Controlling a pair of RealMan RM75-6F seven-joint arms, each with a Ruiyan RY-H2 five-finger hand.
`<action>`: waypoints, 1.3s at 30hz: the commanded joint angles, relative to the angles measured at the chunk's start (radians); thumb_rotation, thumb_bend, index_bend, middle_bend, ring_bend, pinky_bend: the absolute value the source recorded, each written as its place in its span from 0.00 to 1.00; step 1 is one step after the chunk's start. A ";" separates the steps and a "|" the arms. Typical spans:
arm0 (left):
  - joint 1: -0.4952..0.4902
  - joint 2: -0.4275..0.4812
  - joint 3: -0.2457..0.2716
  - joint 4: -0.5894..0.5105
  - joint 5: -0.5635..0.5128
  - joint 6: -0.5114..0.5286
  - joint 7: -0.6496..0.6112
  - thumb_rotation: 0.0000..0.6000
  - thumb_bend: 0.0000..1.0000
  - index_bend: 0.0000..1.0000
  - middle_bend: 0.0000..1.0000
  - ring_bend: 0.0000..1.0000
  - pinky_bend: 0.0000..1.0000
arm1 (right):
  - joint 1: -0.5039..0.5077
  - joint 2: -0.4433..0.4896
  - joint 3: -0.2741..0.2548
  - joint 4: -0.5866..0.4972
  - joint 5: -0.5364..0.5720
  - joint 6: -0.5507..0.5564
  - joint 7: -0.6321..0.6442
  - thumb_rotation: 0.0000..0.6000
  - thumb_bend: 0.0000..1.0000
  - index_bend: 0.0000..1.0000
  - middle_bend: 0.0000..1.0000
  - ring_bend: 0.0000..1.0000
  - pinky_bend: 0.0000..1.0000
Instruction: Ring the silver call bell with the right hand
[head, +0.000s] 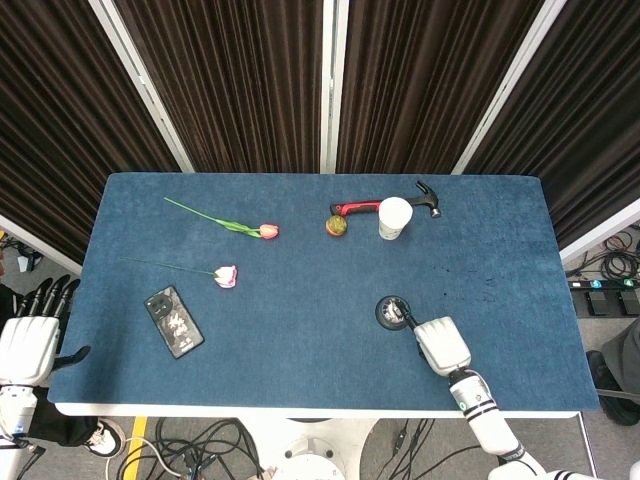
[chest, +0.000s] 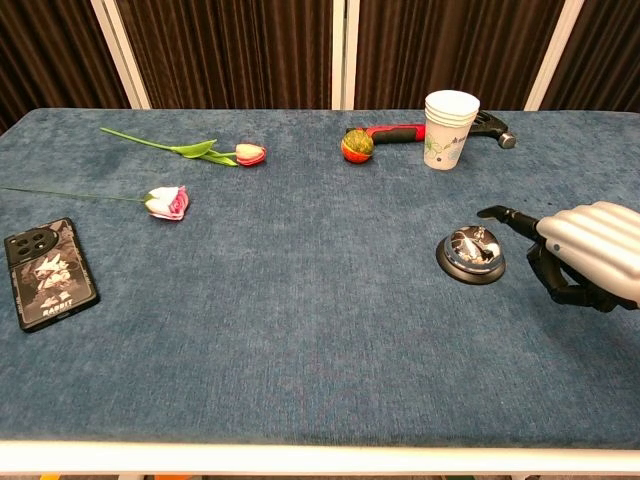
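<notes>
Head view: bell (head: 392, 311) sits on the blue table (head: 300, 340), right of centre toward the near edge. Right hand (head: 441, 345) is just beside it on the near-right, one dark finger reaching to the bell's rim; contact can't be told from here. It holds nothing. Left hand (head: 28, 335) hangs off the table's left edge, fingers apart, holding nothing. Phone (head: 174, 321) near left, a rose and a tulip behind it, hammer (head: 385, 207), cup (head: 394, 218) and small ball (head: 337, 225) toward the back.

Chest view: bell (chest: 471, 254) right of centre. Right hand (chest: 585, 255) just right of it, one finger (chest: 508, 215) stretched out above the bell's right side, clear of the dome; other fingers curled under the palm. Cup (chest: 449, 129) stands behind the bell, well apart.
</notes>
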 joint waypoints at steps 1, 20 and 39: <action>0.000 0.000 0.000 -0.001 0.000 0.000 0.001 1.00 0.11 0.06 0.05 0.00 0.15 | 0.002 -0.002 -0.005 0.008 0.023 -0.025 -0.017 1.00 1.00 0.00 0.88 0.75 0.72; 0.003 0.005 0.002 -0.009 -0.003 -0.001 -0.005 1.00 0.11 0.06 0.05 0.00 0.15 | -0.033 0.133 0.046 -0.153 -0.066 0.168 0.019 1.00 1.00 0.00 0.88 0.75 0.72; -0.004 -0.003 0.001 -0.036 -0.010 -0.015 0.023 1.00 0.11 0.06 0.05 0.00 0.15 | -0.288 0.346 0.091 -0.085 0.066 0.427 0.290 1.00 0.17 0.00 0.00 0.00 0.00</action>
